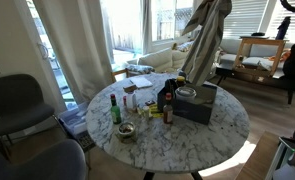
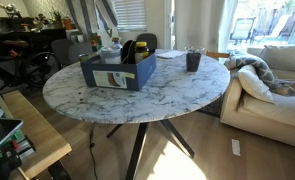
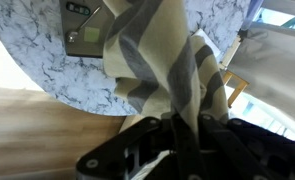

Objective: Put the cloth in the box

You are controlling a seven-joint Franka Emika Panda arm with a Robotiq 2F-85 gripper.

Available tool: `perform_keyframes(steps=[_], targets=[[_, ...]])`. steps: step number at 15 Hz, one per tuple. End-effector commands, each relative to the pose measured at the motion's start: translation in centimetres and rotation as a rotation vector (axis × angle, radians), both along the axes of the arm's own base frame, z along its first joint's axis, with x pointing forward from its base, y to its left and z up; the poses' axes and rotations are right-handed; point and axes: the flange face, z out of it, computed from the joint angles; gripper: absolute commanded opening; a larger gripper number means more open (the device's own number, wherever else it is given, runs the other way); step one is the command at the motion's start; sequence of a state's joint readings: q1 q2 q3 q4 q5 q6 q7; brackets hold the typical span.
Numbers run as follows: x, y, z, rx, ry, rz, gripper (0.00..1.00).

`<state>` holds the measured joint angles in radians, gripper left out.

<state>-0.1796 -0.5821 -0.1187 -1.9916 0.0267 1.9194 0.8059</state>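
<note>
- Cloth (image 3: 162, 60): striped beige and grey fabric, hanging in loose folds from the gripper (image 3: 182, 130) over the table's edge, not yet in the box.
- The fingers are closed on the bunched top of the cloth. The pinch itself is buried in fabric.
- It looks light, soft and limp, so it will likely drape, swing and trail rather than hold a shape. A bunched hold near 1 end suits it, though a thin pinch could slip.
- The box (image 3: 87, 32) sits past the hanging hem on the marble table (image 3: 47, 70).
- In an exterior view the cloth (image 1: 205, 45) dangles above the box (image 1: 195, 103).
- Farther off, the bottles (image 1: 167, 100) stand just beside the box, and a trailing hem could brush them.
</note>
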Motion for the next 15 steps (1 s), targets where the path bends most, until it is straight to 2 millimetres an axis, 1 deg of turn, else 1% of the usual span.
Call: perform_keyframes(steps=[1,2,3,4,5,6,7,8,9,10,11,12,13,15], targets=[[0.0,0.2,0.2,-0.003,-0.001,0.003,0.06],[0.0,0.3,0.3,-0.005,-0.004,0.004,0.06],[0.5,0.0,0.0,0.02,-0.022,-0.014,0.02],[1.5,-1.3,-0.2,0.112,-0.064,-0.029,0.02],[1.9,-3.6,-1.2,0.159,-0.079,-0.049,0.02],[2.5,-4.9,-1.7,0.205,-0.092,-0.072,0.02],[3.4,-7.4,-2.9,0.232,-0.08,-0.111,0.02],[3.6,-9.0,-3.5,0.271,-0.082,-0.139,0.02],[4.1,-10.5,-4.7,0.304,-0.072,-0.161,0.02],[4.3,-11.7,-5.5,0.331,-0.057,-0.182,0.02],[4.8,-12.7,-6.6,0.356,-0.04,-0.195,0.02],[5.0,-13.5,-7.2,0.377,-0.029,-0.214,0.02],[5.3,-14.0,-8.1,0.393,-0.012,-0.226,0.02],[5.8,-14.1,-9.4,0.41,0.023,-0.239,0.02]])
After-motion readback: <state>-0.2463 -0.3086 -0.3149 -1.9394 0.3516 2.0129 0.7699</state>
